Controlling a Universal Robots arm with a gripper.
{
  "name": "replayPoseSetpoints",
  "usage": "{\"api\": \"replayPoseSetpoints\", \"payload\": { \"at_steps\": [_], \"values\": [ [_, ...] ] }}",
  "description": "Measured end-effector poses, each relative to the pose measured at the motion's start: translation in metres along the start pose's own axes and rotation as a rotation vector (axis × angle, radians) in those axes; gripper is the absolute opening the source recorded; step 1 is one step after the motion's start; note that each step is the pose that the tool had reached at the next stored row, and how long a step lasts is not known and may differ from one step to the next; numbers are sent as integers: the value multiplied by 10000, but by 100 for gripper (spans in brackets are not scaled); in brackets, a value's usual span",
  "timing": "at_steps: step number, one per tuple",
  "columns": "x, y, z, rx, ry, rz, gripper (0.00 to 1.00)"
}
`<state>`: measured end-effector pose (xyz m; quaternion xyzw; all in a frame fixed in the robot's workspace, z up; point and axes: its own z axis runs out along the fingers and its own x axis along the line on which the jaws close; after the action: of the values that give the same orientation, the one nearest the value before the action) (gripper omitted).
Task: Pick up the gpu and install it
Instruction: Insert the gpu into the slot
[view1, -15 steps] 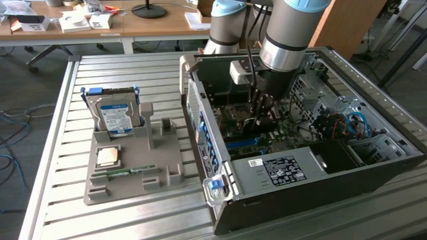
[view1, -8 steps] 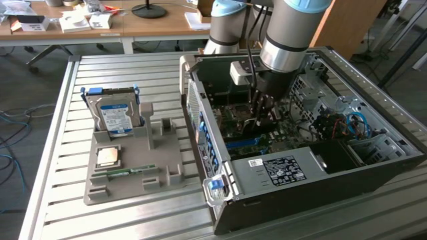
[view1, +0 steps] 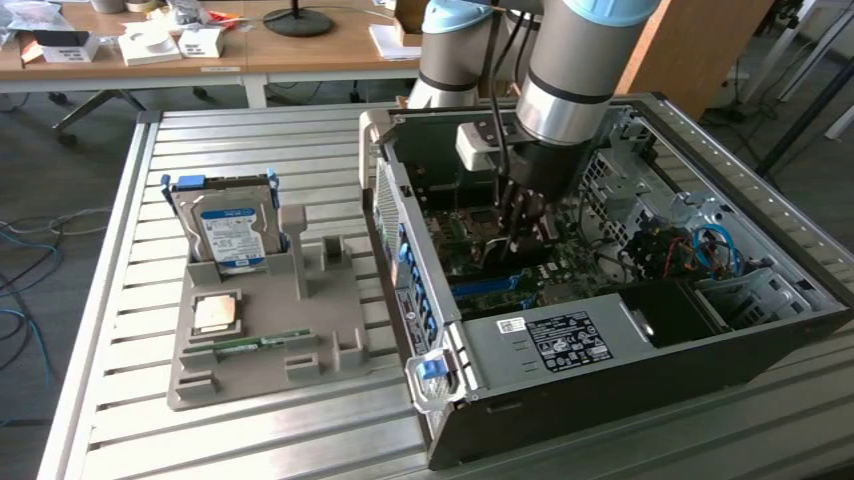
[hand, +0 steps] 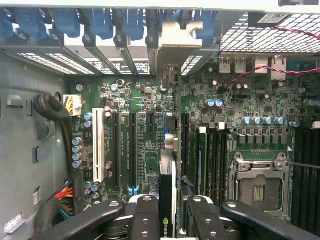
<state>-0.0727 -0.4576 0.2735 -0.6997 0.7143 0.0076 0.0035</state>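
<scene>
The gpu shows edge-on in the wrist view as a thin black card with a green logo on its edge. It stands upright between my gripper's black fingers, which are shut on it. The card's silver bracket reaches toward the rear slot openings by the blue clips. Below the card lie the motherboard's long black expansion slots; whether the card touches one is hidden. In the exterior view my gripper hangs inside the open computer case, low over the board.
On the exterior view's left, a grey holder tray carries a silver hard drive, a processor chip and a green memory stick. Case walls, the power supply, drive cages and cables surround my arm. The processor socket sits beside the memory slots.
</scene>
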Motion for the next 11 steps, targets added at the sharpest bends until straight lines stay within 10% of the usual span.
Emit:
{"api": "replayPoseSetpoints", "payload": {
  "at_steps": [11],
  "values": [
    [1, 17, 35, 0, 0, 2, 26]
  ]
}}
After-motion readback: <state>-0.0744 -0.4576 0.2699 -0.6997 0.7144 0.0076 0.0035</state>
